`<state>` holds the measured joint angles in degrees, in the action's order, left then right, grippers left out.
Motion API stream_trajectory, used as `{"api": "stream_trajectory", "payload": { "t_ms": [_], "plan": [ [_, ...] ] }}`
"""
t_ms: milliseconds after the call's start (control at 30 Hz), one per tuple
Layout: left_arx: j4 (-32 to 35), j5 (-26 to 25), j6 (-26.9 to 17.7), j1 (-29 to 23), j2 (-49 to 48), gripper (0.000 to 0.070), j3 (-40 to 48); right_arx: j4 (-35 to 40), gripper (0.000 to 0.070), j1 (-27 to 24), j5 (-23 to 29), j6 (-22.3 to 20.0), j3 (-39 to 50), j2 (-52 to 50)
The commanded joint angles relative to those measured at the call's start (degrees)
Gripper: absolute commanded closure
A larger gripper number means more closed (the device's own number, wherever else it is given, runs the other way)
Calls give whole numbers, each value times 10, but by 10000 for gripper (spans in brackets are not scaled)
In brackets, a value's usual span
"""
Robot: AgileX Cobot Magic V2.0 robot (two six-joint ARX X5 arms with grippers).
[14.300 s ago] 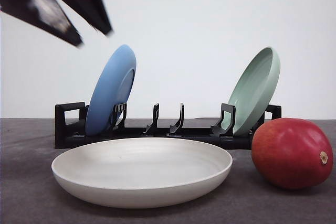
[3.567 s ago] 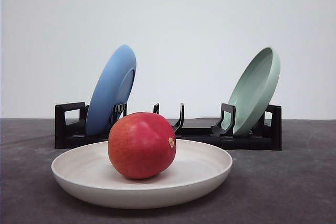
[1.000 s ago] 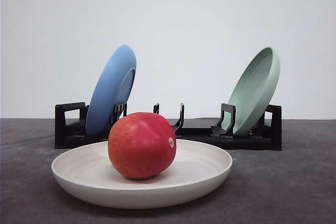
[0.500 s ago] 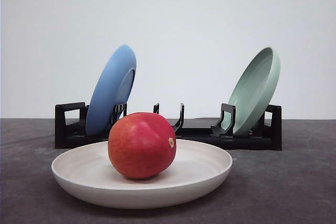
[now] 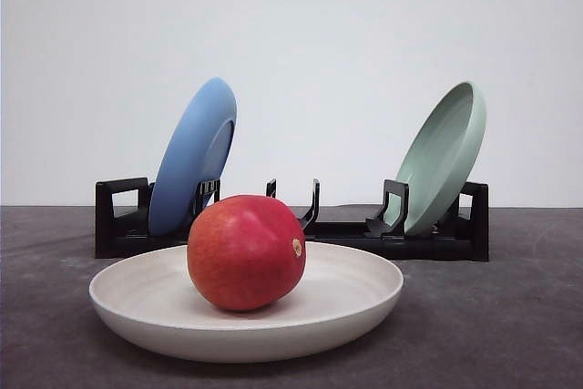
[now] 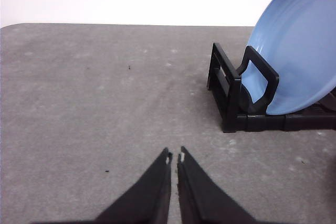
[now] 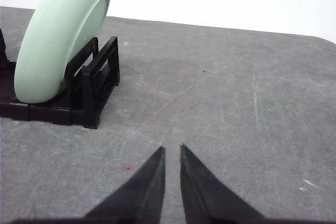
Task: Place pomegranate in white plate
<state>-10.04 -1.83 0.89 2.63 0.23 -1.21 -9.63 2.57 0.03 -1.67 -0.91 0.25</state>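
The pomegranate (image 5: 246, 252) lies inside the white plate (image 5: 355, 302), a little left of the plate's middle, with its small tan nub turned to the right. The plate sits flat on the dark grey table (image 5: 510, 334) at the near side of the scene. Behind it, farther back, a black dish rack (image 5: 437, 241) runs from left to right. A blue plate (image 5: 187, 157) stands on edge in the rack's left end, leaning to the right, and a pale green plate (image 5: 446, 152) stands in the right end, also leaning to the right. The slots between them hold nothing. In the left wrist view, the left gripper (image 6: 174, 159) hovers over bare table near the rack's left end and the blue plate, its black fingers (image 6: 157, 182) brought almost together with just a thin slit between the tips, grasping nothing. In the right wrist view, the right gripper (image 7: 171, 150) hangs over bare table near the rack's right end and the green plate, its fingers (image 7: 197, 182) likewise drawn close with a narrow gap, and nothing between them.
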Motion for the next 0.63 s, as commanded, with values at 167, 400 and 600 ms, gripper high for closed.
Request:
{"api": "stream_trajectory", "payload": {
  "t_ms": [167,400,600],
  "plan": [
    [9,-1,1,0,0,700,5,6,652,0,0,2,3,0],
    [9,-1,1,0,0,700,5,6,652,0,0,2,3,0],
    [9,-1,1,0,0,700,5,6,652,0,0,2,3,0]
  ]
}}
